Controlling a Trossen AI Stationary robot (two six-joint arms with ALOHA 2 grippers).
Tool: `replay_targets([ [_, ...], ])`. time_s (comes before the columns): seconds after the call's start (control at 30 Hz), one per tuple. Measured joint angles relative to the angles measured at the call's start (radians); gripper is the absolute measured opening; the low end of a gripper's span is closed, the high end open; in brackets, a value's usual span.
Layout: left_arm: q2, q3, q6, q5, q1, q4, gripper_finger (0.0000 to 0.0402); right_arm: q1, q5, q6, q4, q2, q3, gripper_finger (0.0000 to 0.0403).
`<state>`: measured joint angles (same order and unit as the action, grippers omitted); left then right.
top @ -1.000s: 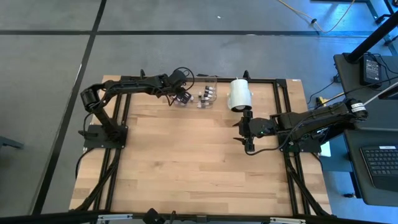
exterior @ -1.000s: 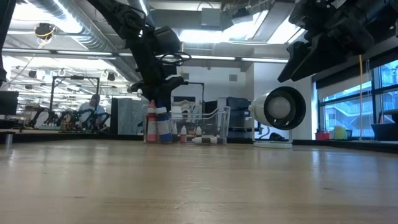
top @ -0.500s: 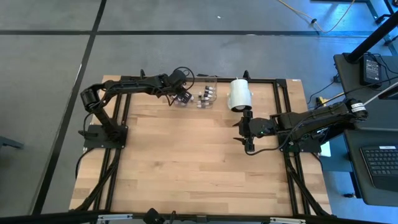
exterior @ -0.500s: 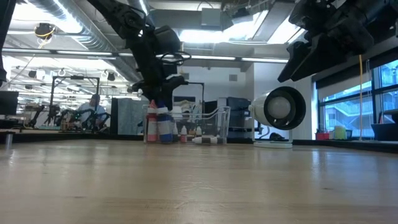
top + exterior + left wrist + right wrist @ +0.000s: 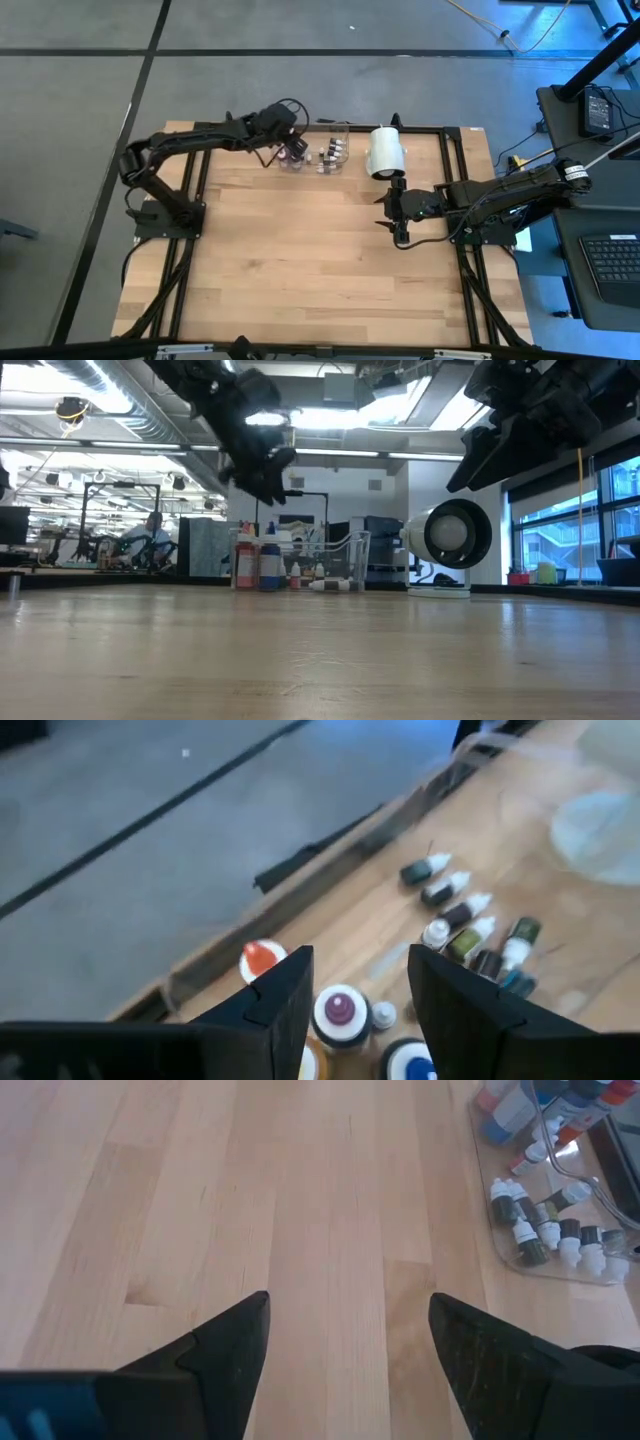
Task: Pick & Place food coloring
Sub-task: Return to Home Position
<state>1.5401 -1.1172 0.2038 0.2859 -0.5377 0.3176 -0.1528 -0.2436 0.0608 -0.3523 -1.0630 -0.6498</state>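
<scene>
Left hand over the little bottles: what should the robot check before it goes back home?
1. Left hand open and holding nothing: ok.
2. Left hand hangs above the food coloring bottles, not touching their tops in the low view: ok.
3. Bottles sit inside the clear tray: ok.
4. No bottle loose on the table: ok, none shows in the high view.
5. White cylinder apart from the left hand: ok.
6. Right hand open, empty, over bare wood: ok.
</scene>
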Motion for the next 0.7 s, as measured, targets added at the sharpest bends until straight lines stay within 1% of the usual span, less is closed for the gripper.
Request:
replay_targets([
  [0.13,-0.065,0.0,-0.008,-0.017,0.024,0.006,0.0163,0.0,0.0,-0.002,-0.008,0.0,0.0,0.0275],
  [0.2,-0.086,0.0,-0.017,-0.019,0.06,0.015,0.0164,0.0,0.0,-0.003,0.002,0.0,0.007,0.0275],
  [0.27,-0.11,0.03,-0.044,0.0,0.109,-0.037,0.0164,0.0,0.0,-0.003,0.014,0.001,0.03,0.0275],
  [0.33,-0.155,0.108,-0.07,0.03,0.16,-0.142,0.0162,0.0,0.001,-0.006,0.024,0.016,0.053,0.0275],
  [0.43,-0.269,0.267,-0.085,0.029,0.214,-0.288,0.016,0.0,0.0,-0.025,0.059,0.096,0.081,0.0275],
  [0.57,-0.457,0.485,-0.072,-0.034,0.261,-0.437,0.0161,0.0,0.0,-0.09,0.078,0.25,0.147,0.0275],
  [0.63,-0.561,0.582,-0.068,-0.066,0.275,-0.496,0.0163,0.0,0.0,-0.135,0.089,0.332,0.21,0.0275],
  [0.7,-0.655,0.67,-0.045,-0.069,0.283,-0.559,0.0164,0.0,0.0,-0.158,0.127,0.403,0.277,0.0275],
])
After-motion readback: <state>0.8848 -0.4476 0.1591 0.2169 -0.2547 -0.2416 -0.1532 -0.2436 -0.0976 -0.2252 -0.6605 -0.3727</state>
